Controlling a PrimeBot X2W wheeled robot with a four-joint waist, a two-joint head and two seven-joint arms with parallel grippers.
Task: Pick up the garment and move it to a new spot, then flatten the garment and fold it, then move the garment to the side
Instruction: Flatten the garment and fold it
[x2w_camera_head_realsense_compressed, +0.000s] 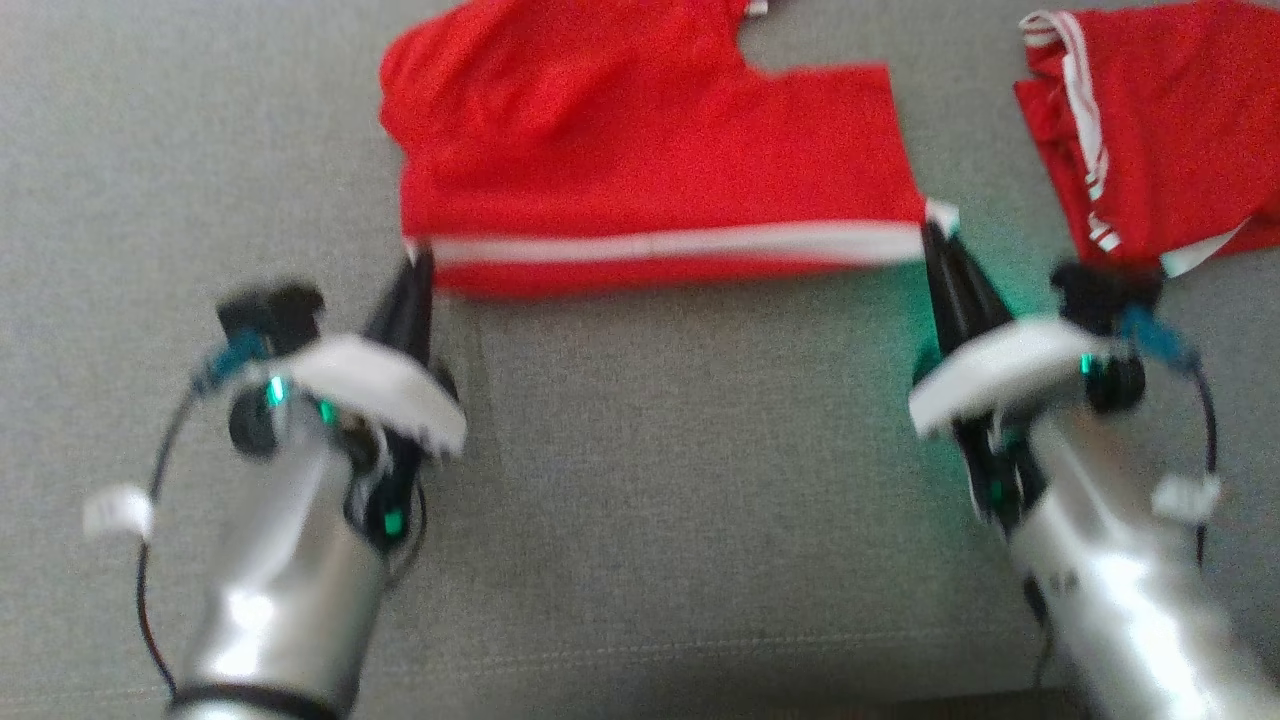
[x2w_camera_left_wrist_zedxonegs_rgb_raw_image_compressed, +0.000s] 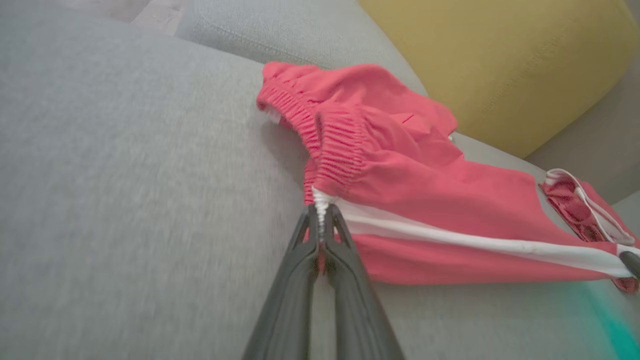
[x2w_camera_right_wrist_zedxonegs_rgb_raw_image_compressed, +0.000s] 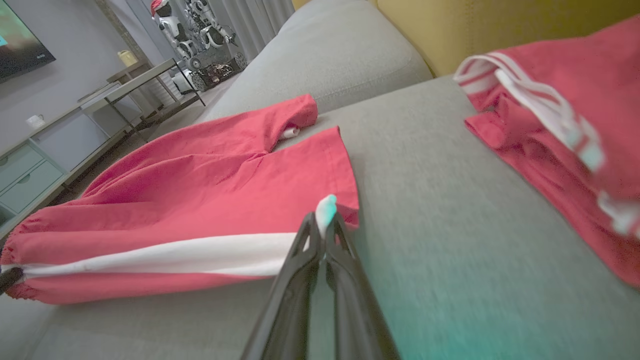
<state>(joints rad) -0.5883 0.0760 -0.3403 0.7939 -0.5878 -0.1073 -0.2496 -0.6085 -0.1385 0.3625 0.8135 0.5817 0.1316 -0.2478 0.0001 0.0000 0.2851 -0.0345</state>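
Midway, your left tool (x2w_camera_head_realsense_compressed: 419, 260) and right tool (x2w_camera_head_realsense_compressed: 933, 234) each clamp one end of the white stripe on the red garment (x2w_camera_head_realsense_compressed: 650, 150), spread on the sofa (x2w_camera_head_realsense_compressed: 640, 450); folding apparently lies ahead.

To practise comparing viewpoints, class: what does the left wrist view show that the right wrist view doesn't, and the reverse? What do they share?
Left wrist view: the gathered waistband, with the left gripper shut on it. Right wrist view: the leg hem, with the right gripper shut on it, and a cabinet beyond. Shared: the red shorts, grey sofa, yellow cushion, second red garment.
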